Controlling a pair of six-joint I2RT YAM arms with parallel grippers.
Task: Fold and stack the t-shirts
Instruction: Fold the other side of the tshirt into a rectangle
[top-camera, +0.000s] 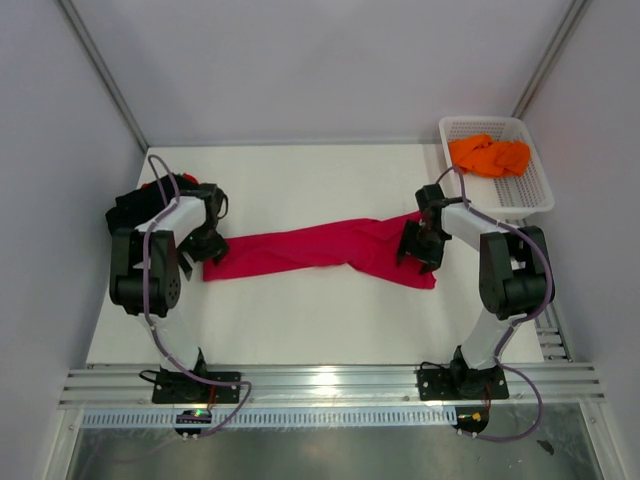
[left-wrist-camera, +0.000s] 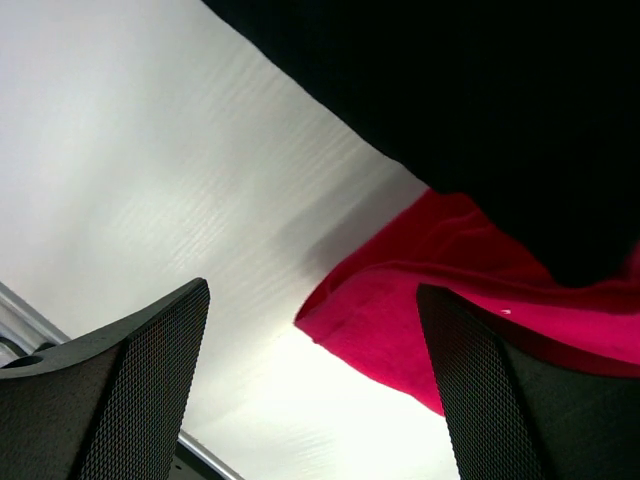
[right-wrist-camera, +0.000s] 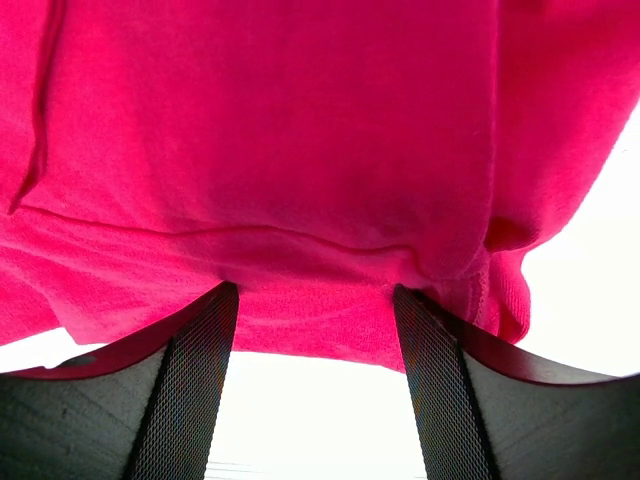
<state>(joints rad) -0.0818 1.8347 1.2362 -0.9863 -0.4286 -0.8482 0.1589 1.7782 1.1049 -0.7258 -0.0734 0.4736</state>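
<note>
1. The crimson t-shirt lies bunched into a long, twisted band across the middle of the table, reaching from one gripper to the other.
2. An orange t-shirt sits crumpled in the white mesh basket at the far right corner.
3. The left gripper is spread wide at the shirt's left end. In its wrist view the cloth's corner lies flat on the table beyond the fingers, with nothing between them.
4. The right gripper is also parted, its fingers set against the hem at the shirt's right end; no cloth is pinched.
5. A dark mass fills the top of the left wrist view; I cannot tell what it is.
6. The table is white and faintly ribbed, enclosed by plain pale walls. A metal rail at the near edge carries both arm bases.
</note>
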